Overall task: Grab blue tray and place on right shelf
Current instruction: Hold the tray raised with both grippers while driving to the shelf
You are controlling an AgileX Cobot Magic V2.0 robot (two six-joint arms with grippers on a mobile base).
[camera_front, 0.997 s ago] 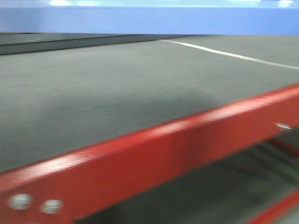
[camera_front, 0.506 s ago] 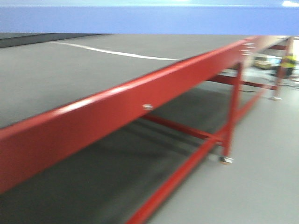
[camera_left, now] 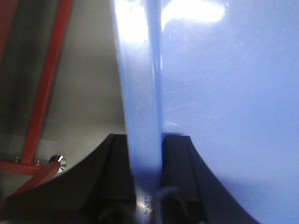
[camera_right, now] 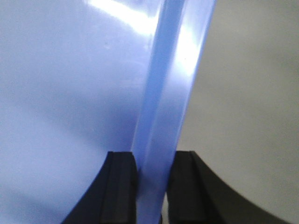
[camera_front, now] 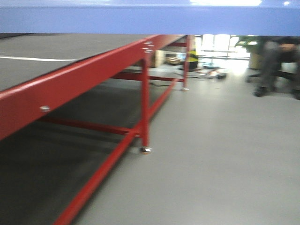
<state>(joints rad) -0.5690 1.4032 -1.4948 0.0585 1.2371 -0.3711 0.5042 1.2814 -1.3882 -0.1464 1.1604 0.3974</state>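
Note:
The blue tray (camera_front: 150,18) fills the top of the front view as a wide periwinkle band, held up above the floor. Its left rim (camera_left: 142,102) runs between the black fingers of my left gripper (camera_left: 145,154), which is shut on it. Its right rim (camera_right: 163,112) is clamped the same way by my right gripper (camera_right: 154,163). Both wrist views show the tray's glossy inside (camera_right: 65,93) beside the rim. The right shelf is out of view.
A red-framed table (camera_front: 70,79) with a dark mat top stands at the left, its legs (camera_front: 145,108) and low rails reaching toward the middle. Grey floor (camera_front: 225,154) spreads to the right. A person's legs (camera_front: 267,65) and clutter lie far back.
The front view has swung right: the red table slid from filling the frame to the left side, and open floor and the far room came into view. The tray stays held.

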